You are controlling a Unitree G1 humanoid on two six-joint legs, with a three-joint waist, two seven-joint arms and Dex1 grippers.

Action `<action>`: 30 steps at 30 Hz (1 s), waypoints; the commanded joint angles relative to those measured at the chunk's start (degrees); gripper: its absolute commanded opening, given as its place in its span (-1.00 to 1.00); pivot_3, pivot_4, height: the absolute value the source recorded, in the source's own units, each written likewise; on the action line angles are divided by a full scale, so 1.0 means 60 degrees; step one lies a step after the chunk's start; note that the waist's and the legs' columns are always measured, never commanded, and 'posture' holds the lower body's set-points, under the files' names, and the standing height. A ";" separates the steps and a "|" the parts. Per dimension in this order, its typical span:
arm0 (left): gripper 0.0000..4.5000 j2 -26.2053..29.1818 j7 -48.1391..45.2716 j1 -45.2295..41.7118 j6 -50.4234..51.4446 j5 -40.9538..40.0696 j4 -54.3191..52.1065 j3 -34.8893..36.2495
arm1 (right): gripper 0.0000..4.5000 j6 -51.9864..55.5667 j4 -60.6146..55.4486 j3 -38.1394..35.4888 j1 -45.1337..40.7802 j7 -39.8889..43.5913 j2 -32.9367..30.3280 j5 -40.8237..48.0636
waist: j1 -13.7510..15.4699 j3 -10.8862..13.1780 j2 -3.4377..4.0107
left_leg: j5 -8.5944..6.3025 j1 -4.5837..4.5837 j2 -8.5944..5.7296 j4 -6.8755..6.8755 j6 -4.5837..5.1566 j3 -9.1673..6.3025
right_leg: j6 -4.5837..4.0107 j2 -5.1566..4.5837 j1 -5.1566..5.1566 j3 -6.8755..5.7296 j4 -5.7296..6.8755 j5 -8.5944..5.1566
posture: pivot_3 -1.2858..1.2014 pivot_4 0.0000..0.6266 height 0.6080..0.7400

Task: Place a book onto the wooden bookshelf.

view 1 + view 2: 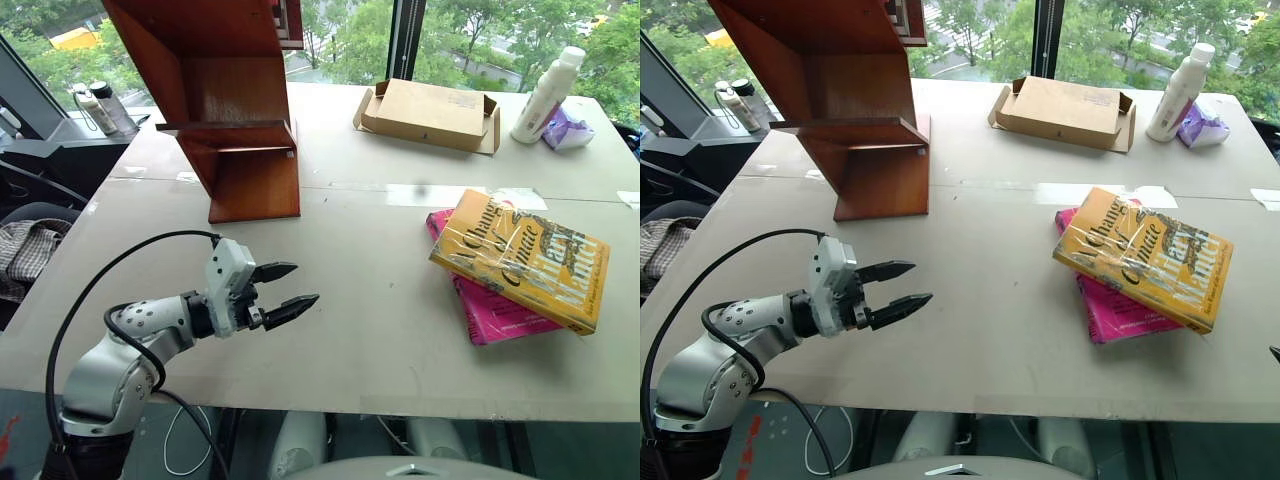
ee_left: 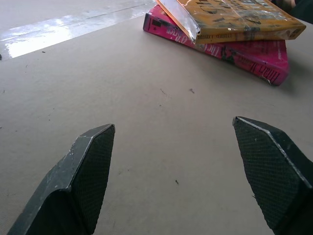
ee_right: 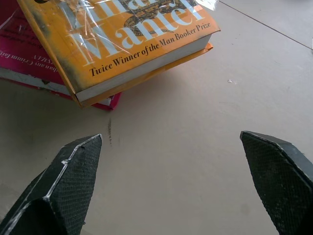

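- The book (image 1: 520,258), yellow-orange with a glossy wrapped cover, lies flat on the right side of the surface (image 1: 380,320), stacked askew on a thinner pink book (image 1: 500,315).
- The wooden bookshelf (image 1: 225,110) stands at the far left of the surface, well apart from the book.
- The left gripper (image 1: 285,290) hovers over the near left of the surface, fingers spread with nothing between them, pointing right toward the books.
- The right gripper (image 3: 171,181) has its fingers spread wide over bare surface, just short of the book's near corner and holding nothing.
- A flat cardboard box (image 1: 430,113) lies at the far centre.
- A white bottle (image 1: 548,93) stands at the far right, beside a purple packet (image 1: 568,130).
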 commanded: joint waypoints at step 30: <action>0.79 -0.0234 -0.1088 -0.2978 -0.0448 -0.0339 -0.0343 -0.2046 | -0.99 0.7530 -0.3354 0.4578 -0.3930 -0.5999 -0.3161 -0.1570 | 0.0146 -0.0041 0.0068 | 0.0001 -0.0009 -0.0008 0.0008 0.0007 0.0008 | 0.0025 0.0070 0.0016 0.0012 -0.0029 -0.0007 | 0.03 -0.52 1.00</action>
